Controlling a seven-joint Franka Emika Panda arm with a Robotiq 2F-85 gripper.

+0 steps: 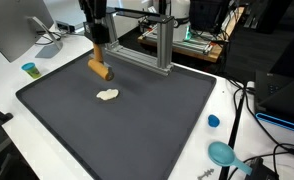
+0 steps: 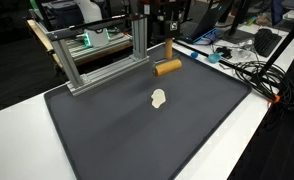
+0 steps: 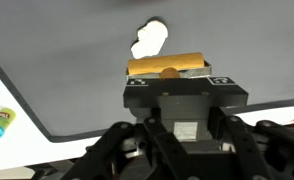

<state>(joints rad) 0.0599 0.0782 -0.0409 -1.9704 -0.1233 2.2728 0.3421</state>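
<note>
One brown roll (image 1: 100, 69) is held by its upright handle in the tool (image 1: 98, 61), which is pressed together on it from above. In the wrist view the roll is seen lying just beyond the fingertips. It is held well above the far part of the dark mat (image 1: 137, 130), close to the metal frame (image 1: 162, 45). It is not touching the mat but hanging clear of it. The grasp is therefore judged to be made and firm, while a setting down of the roll is not yet shown as done. A white crumpled piece (image 1: 107, 95) is seen on the mat near the roll but apart from it, and it is not touched by the tool. On the white surface (image 1: 5, 95) around the mat, a small green cup (image 1: 29, 69) is placed at one side. A blue cap (image 1: 213, 121) and a teal round thing (image 1: 222, 153) are found at the other side, among cables.
</note>
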